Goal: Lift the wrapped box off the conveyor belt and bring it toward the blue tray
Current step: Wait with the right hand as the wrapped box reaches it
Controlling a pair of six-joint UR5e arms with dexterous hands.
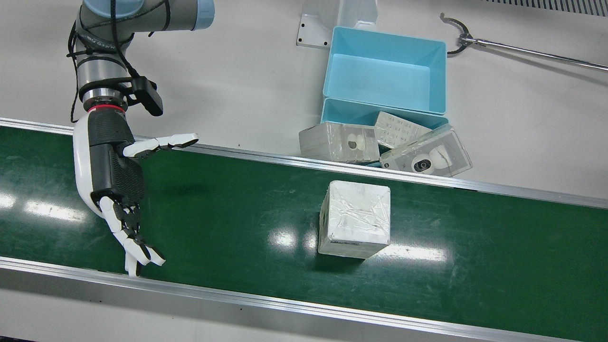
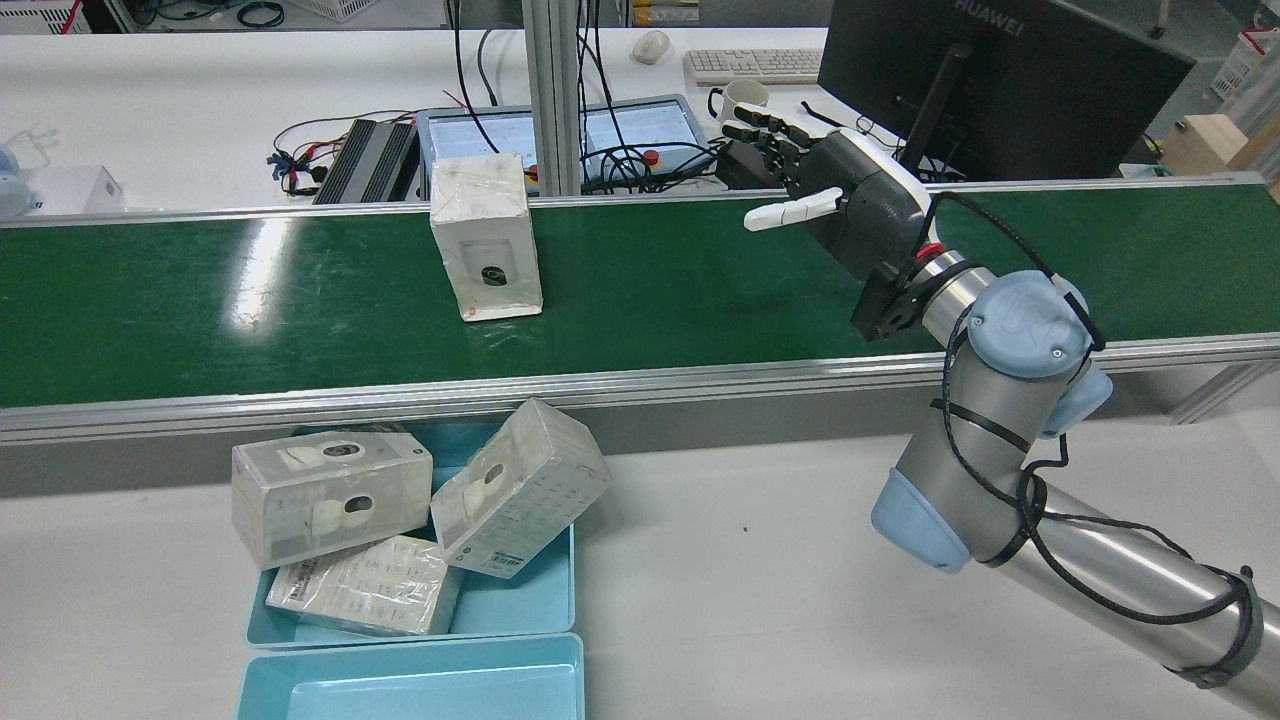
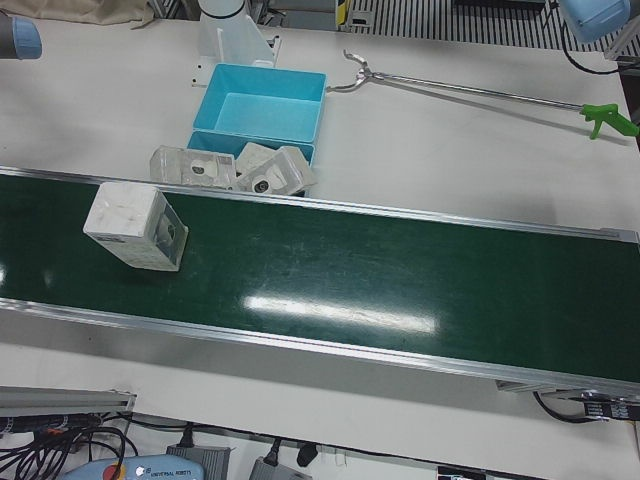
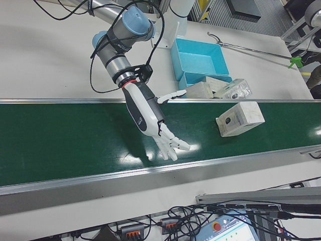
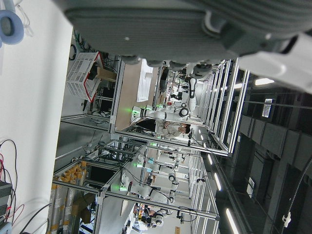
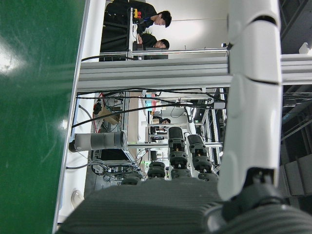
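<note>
The wrapped box (image 1: 355, 218) is a white carton under clear film. It stands on the green conveyor belt (image 1: 237, 213) and also shows in the rear view (image 2: 487, 250) and the left-front view (image 3: 135, 227). My right hand (image 1: 116, 175) hovers over the belt well off to the view's left of the box, open with fingers spread and holding nothing (image 2: 850, 200). The empty blue tray (image 1: 380, 80) sits on the white table beyond the belt. Of my left hand (image 5: 195, 19) only the palm, thumb and fingertips show in its own view, aimed at the room, and its fingers are unclear.
A second blue tray (image 1: 346, 114) beside the belt's rail holds three other wrapped boxes (image 1: 339, 141), some overhanging its rim. A long metal grabber tool (image 1: 522, 50) lies on the table past the trays. A monitor (image 2: 1000, 80) and cables stand behind the belt's far side.
</note>
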